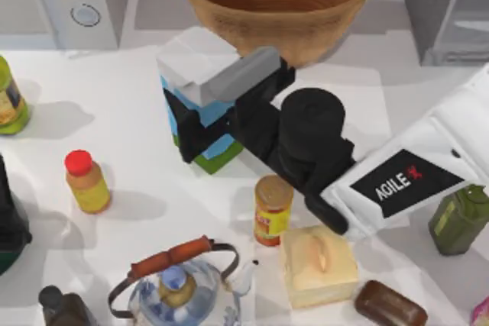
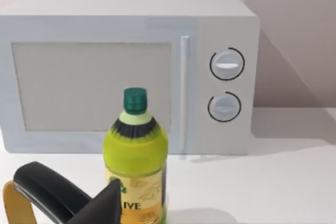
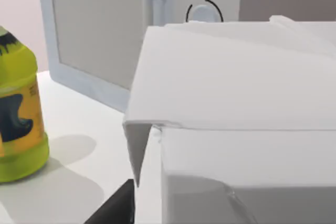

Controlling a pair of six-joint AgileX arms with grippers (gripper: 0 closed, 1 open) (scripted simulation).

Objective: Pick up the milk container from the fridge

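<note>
Right gripper (image 1: 200, 116) is open at the milk container (image 1: 197, 74), mid-table before the wooden bowl (image 1: 276, 1)

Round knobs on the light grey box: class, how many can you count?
2. The upper knob sits directly above the lower knob, right of the door handle on the light grey box.

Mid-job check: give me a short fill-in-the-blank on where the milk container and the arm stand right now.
1. The right gripper is at the milk container, which stands on the ____.
2. Just behind the carton sits a wooden ____.
3. The orange jar beside the arm has a ____ label.
4. The small yellow bottle has a ____ cap.

Missing words: table; bowl; yellow; red
</note>
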